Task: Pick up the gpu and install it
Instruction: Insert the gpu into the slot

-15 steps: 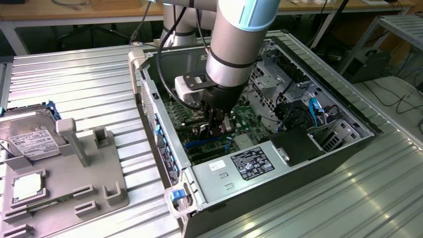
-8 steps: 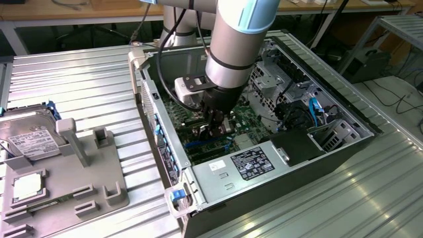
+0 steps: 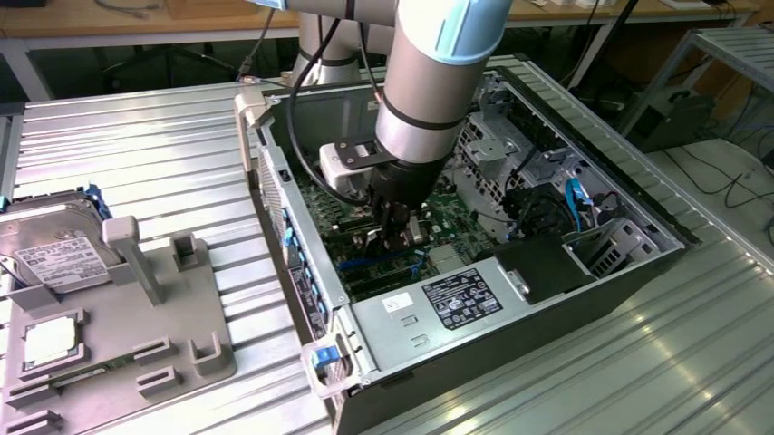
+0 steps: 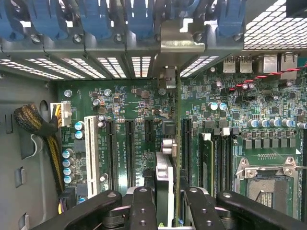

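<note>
The gpu point(image 4: 178, 143) shows edge-on in the wrist view as a thin green card with a silver part point(image 4: 163, 179) on one side. It stands upright over the motherboard point(image 4: 139, 105), between the black expansion slots. Its metal end bracket point(image 4: 178, 43) reaches the case's rear slot openings. My gripper point(image 4: 171, 208) is shut on the card, one black finger point(image 4: 144, 206) on each side. In the exterior view the gripper point(image 3: 393, 234) is deep inside the open computer case point(image 3: 629, 263), just above the motherboard point(image 3: 454, 222). Whether the card sits in a slot I cannot tell.
Blue retention clips point(image 4: 96, 19) line the case's rear wall. A white slot point(image 4: 89, 148), a memory stick point(image 4: 206, 163) and the CPU socket point(image 4: 268, 187) flank the card. Outside the case, a silver hard drive point(image 3: 54, 245) rests on a grey fixture point(image 3: 158, 353) at the exterior view's left.
</note>
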You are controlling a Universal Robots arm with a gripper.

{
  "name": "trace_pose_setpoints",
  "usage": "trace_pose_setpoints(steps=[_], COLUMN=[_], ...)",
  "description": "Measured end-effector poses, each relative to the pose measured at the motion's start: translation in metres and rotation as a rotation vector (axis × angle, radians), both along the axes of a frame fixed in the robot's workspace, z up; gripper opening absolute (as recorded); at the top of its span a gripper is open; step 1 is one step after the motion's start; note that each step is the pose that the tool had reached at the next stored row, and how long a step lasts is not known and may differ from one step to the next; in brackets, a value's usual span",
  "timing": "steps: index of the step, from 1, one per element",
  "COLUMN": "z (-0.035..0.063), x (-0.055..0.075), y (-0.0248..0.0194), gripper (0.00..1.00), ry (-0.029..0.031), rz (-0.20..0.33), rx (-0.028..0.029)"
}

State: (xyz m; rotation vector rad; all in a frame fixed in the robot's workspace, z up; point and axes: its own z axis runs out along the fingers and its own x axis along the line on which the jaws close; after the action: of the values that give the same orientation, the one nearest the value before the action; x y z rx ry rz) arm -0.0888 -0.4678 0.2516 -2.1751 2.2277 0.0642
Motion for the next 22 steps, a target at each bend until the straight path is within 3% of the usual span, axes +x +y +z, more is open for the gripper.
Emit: trace_pose_setpoints(steps=[16, 22], z=[0.0031, 0.0021], x=[-0.0023, -0.0035], y=[0.0021, 0.0021], gripper=[0.28, 0.28], ry=[-0.0221, -0.0238], rz=[0.0, 0.0], rx=[0.0003, 0.001])
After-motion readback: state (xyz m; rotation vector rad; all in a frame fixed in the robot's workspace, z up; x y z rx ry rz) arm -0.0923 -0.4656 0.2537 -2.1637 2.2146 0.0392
